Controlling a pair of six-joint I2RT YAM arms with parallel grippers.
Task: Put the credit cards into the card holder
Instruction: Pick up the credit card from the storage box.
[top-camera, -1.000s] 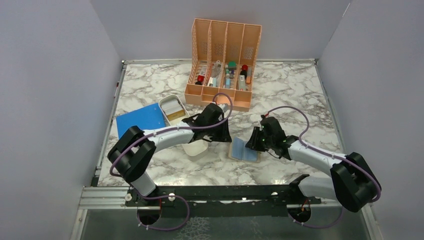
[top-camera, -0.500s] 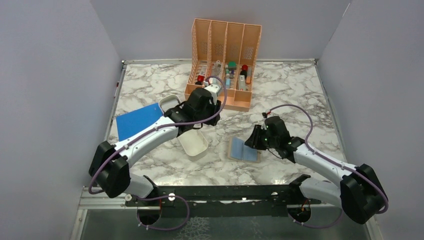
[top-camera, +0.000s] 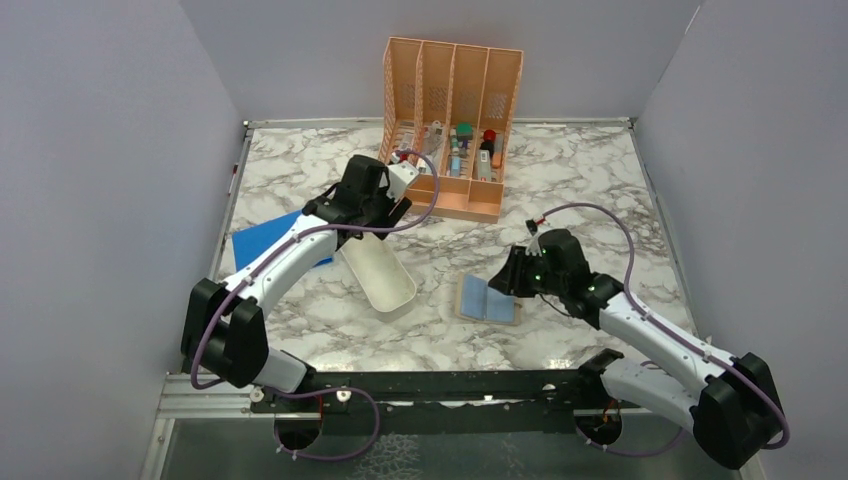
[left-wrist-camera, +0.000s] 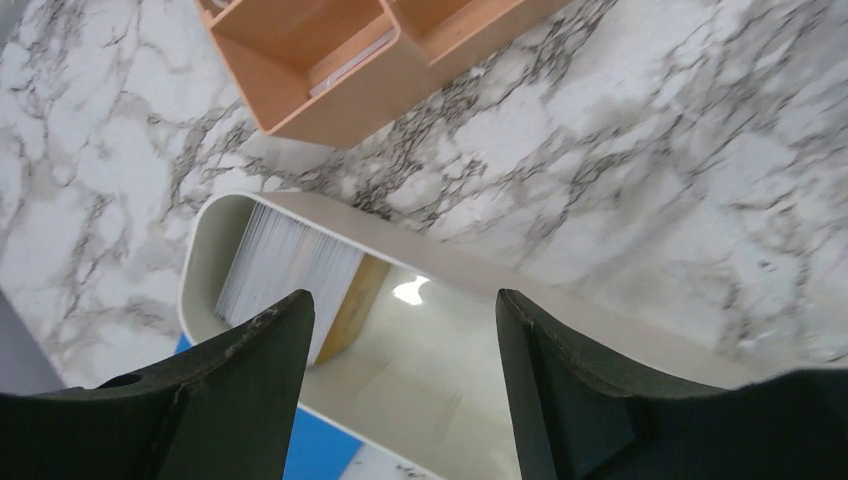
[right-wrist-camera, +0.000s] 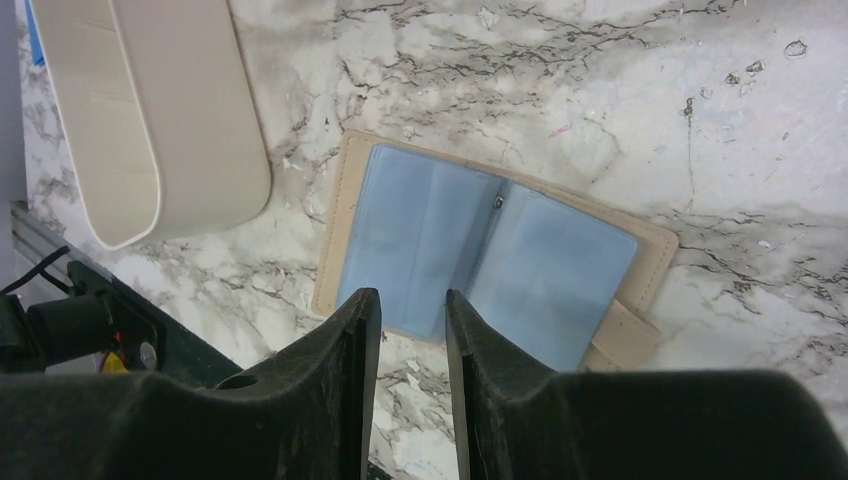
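The card holder (top-camera: 488, 298) lies open and flat on the marble, tan rim up, with its clear bluish sleeves (right-wrist-camera: 480, 250) showing. A stack of credit cards (left-wrist-camera: 290, 262) stands on edge at the far end of the white tray (left-wrist-camera: 300, 205), with a gold-yellow card (left-wrist-camera: 352, 305) on its near side. My left gripper (left-wrist-camera: 402, 300) is open and empty, hovering above the tray's far end (top-camera: 362, 212). My right gripper (right-wrist-camera: 410, 297) is empty with its jaws a narrow gap apart, above the holder's near edge (top-camera: 508, 280).
The white oblong tray (top-camera: 385, 275) lies left of the holder and shows in the right wrist view (right-wrist-camera: 150, 120). An orange slotted rack (top-camera: 450, 120) with small items stands at the back. A large blue sheet (top-camera: 270, 240) lies left of the tray.
My left arm has swung back and left, from beside the holder to above the tray's far end. My right gripper has risen a little, still above the holder.
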